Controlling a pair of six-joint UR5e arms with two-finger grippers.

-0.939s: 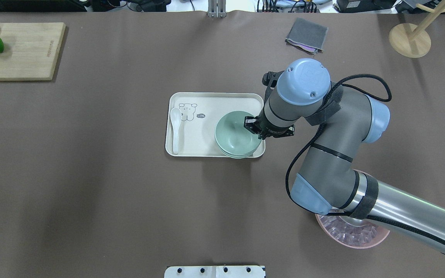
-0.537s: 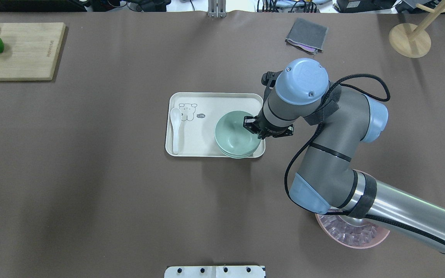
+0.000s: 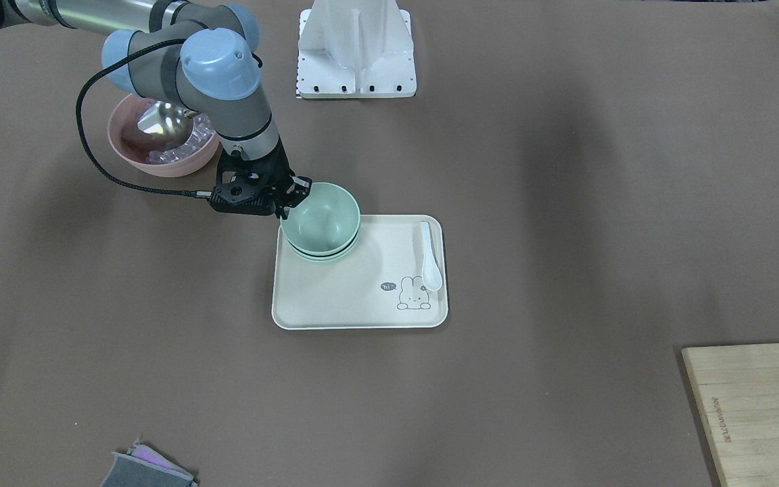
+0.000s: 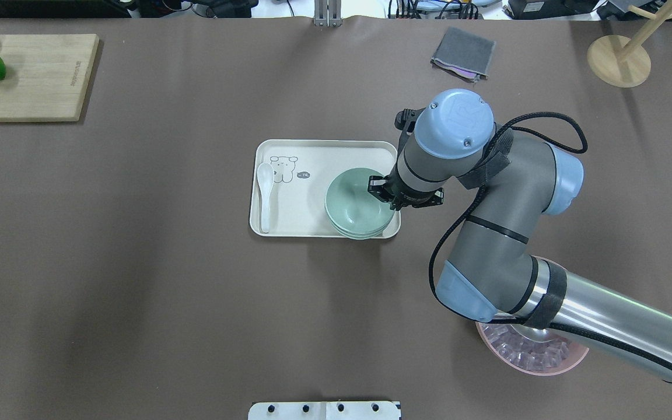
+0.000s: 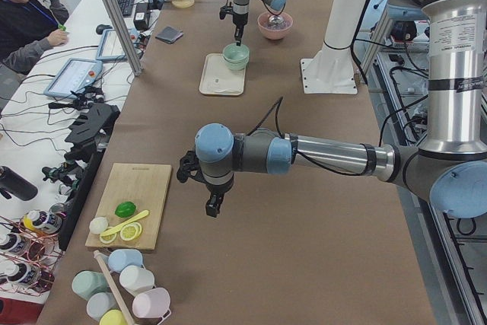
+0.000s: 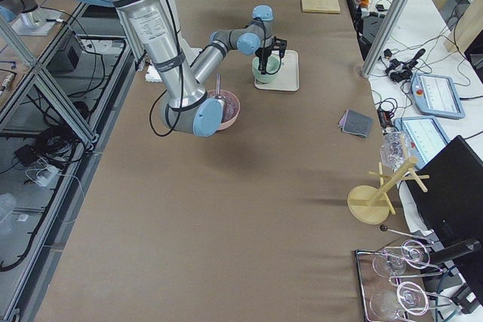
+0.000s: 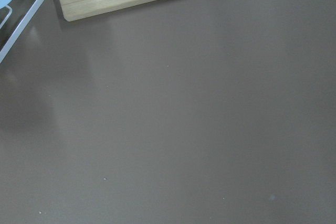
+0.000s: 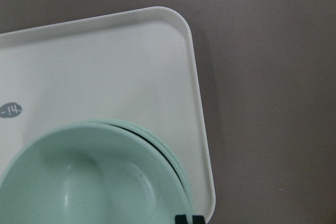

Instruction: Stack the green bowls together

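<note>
Three pale green bowls [image 4: 356, 201] sit nested in one stack at the right end of a cream tray [image 4: 318, 153]. The top bowl [image 3: 320, 218] rides a little high in the stack. My right gripper [image 4: 384, 193] pinches the top bowl's right rim, one finger inside and one outside, as the front view [image 3: 290, 196] also shows. The right wrist view shows the nested rims [image 8: 94, 182] and a dark fingertip [image 8: 189, 219] at the bottom edge. My left gripper [image 5: 214, 205] hangs over bare table far from the tray; I cannot tell whether it is open.
A white spoon [image 4: 265, 195] lies at the tray's left end. A pink bowl [image 4: 537, 364] with a metal scoop sits under my right arm. A cutting board [image 4: 32, 76] with fruit, a grey cloth [image 4: 463, 52] and a wooden stand [image 4: 619, 61] line the far edge.
My right arm has shifted very slightly; the top bowl stays on the stack with the gripper on its rim.
</note>
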